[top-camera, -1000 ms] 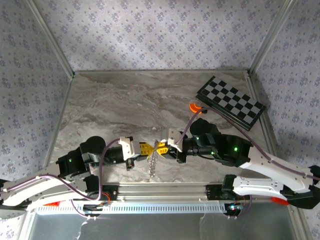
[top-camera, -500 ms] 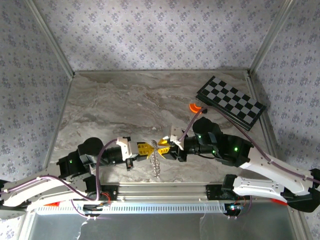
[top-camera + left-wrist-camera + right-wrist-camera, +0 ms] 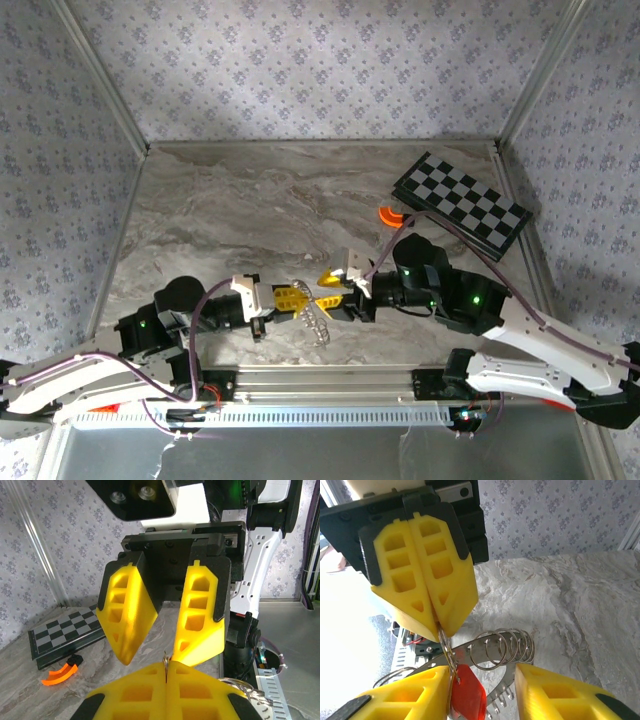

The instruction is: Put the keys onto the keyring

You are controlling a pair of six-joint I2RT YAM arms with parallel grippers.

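Two grippers, nose to nose near front edge of table (image 3: 250, 200). On left gripper (image 3: 303, 298): fingers pressed tight together, pinching thin wire of keyring (image 3: 502, 647). One keyring, dangling just below that pinch. On right gripper (image 3: 328, 290): fingers parted, clamping nothing. One red key (image 3: 468, 697), hanging by ring wire between those parted fingers, just beside one of them. One chequered board (image 3: 460, 205) and one orange curved piece (image 3: 388, 215) near far right corner, well apart from grippers. Wide bare marble behind and to left.
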